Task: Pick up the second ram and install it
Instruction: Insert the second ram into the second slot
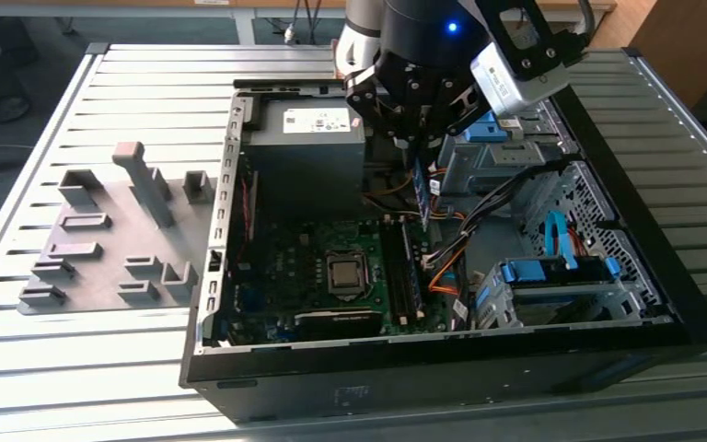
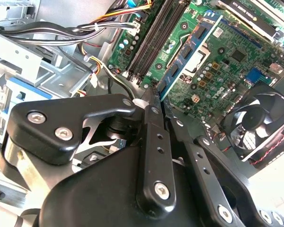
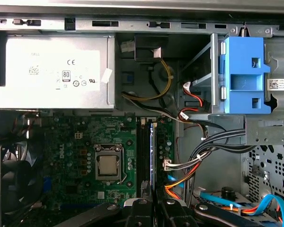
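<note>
Second ram (image 2: 187,54) in pincer (image 2: 157,94), edge-on above motherboard (image 2: 222,71) slots

A ribbed grey metal table (image 1: 108,387) stands under daylight, with wooden furniture (image 1: 685,37) behind it.

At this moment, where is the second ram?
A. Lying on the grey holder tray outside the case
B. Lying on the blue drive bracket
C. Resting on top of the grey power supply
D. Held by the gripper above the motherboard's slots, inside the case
D: in the second wrist view the gripper jaws are closed on the second ram, which hangs over the motherboard slots.
</note>
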`<state>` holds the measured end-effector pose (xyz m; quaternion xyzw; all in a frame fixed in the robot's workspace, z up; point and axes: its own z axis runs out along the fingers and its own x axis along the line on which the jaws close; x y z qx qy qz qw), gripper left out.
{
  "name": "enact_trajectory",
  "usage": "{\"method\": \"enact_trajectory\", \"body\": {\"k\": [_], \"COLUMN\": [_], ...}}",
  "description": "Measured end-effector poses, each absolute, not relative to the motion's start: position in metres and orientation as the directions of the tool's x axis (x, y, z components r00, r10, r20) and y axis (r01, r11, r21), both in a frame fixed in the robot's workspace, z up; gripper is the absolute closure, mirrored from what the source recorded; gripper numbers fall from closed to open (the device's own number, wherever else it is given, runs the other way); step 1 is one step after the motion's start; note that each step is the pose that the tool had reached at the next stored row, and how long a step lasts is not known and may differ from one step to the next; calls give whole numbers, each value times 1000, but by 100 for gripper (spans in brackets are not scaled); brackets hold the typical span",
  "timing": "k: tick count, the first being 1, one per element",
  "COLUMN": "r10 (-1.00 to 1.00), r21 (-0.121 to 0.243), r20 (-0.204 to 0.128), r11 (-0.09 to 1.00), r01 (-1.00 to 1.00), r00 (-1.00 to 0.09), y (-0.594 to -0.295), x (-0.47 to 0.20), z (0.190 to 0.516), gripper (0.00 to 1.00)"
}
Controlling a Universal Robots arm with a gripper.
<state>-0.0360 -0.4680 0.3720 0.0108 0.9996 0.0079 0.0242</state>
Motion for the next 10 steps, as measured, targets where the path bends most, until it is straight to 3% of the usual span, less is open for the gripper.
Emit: {"method": "enact_trajectory", "body": {"k": [10], "r10": [19], "r21": [17], "r20": [-21], "r11": [1000], "r01": [18], "r00": [-1000], "y": [-469], "x": [-36], "z": [371], "gripper": [86]}}
